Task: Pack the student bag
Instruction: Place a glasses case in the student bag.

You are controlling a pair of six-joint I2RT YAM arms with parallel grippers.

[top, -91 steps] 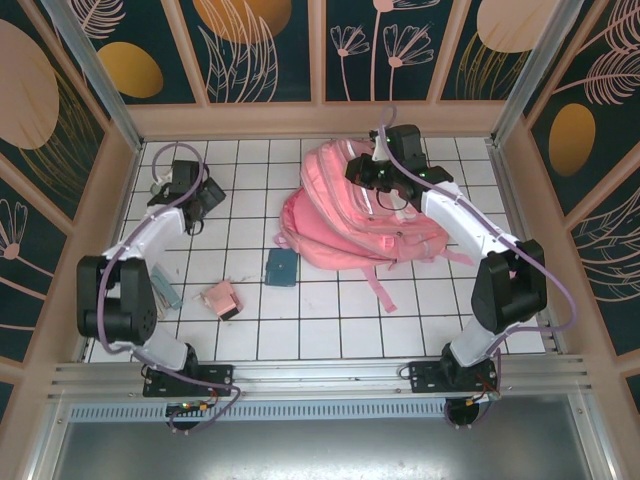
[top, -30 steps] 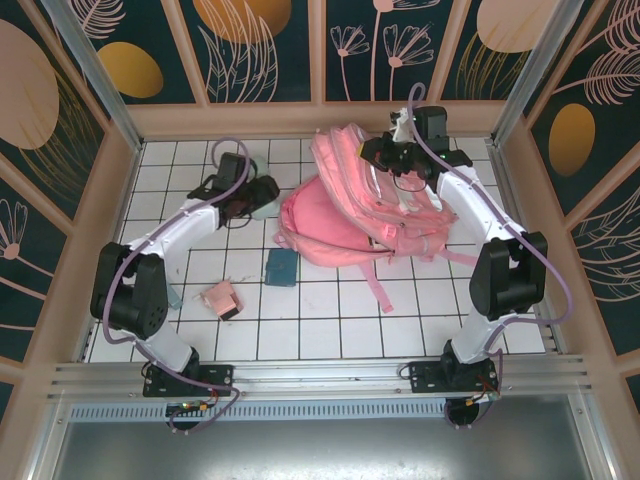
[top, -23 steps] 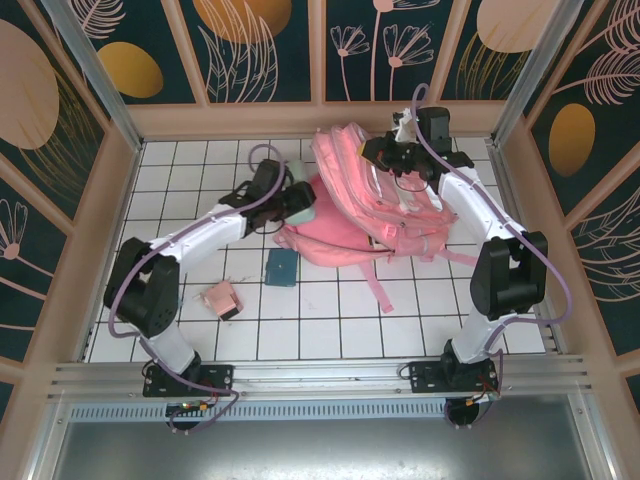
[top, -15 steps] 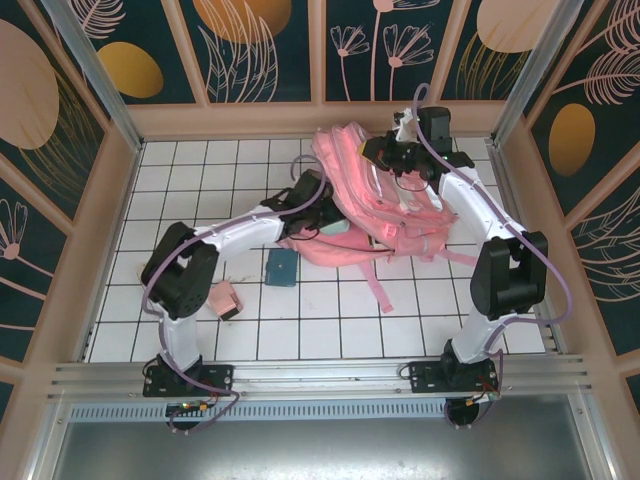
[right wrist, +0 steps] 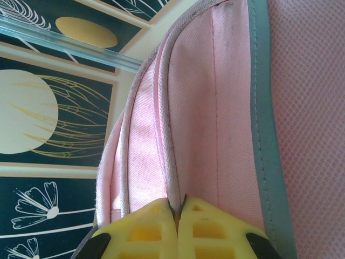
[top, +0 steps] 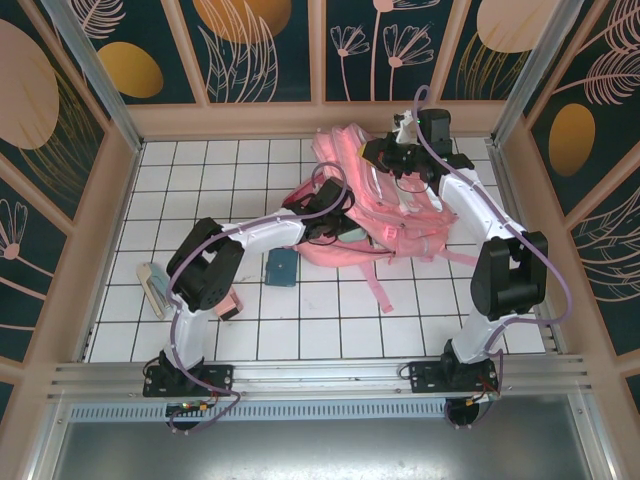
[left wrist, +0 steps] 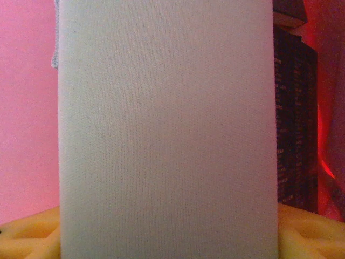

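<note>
Left end effector (top: pixel 338 222): clamped on a pale grey pouch (left wrist: pixel 167 129), jaws standing wide to span it. One yellow pad (left wrist: pixel 27 237) shows at each lower corner of the pouch in the wrist view.
Pouch: upright between the fingers and right at the mouth of the student bag (top: pixel 405 228). There is pink fabric on both sides and a dark ribbed surface on one side that I cannot identify.
Right end effector (right wrist: pixel 178 213): pinched fully shut on a seam of the bag's rim (right wrist: pixel 172 135), at the far side of the bag, holding that edge raised.
Student bag: slumped on the white-tiled table (top: pixel 200 170) between the two arms, its opening turned toward the left arm.
Teal case (top: pixel 281 267): just beside the bag's near-left edge.
Small pink box (top: pixel 228 300): farther out on the bag's near-left side, partly behind the left arm.
Pale flat item (top: pixel 153 283): well apart from the bag, to its left.
Step in hand: probably feeding the pouch into the main compartment while the rim is held up.
Next move: likely push the pouch past the rim and release it, then back straight out without snagging fabric, with the right grip unchanged until the left arm is clear.
</note>
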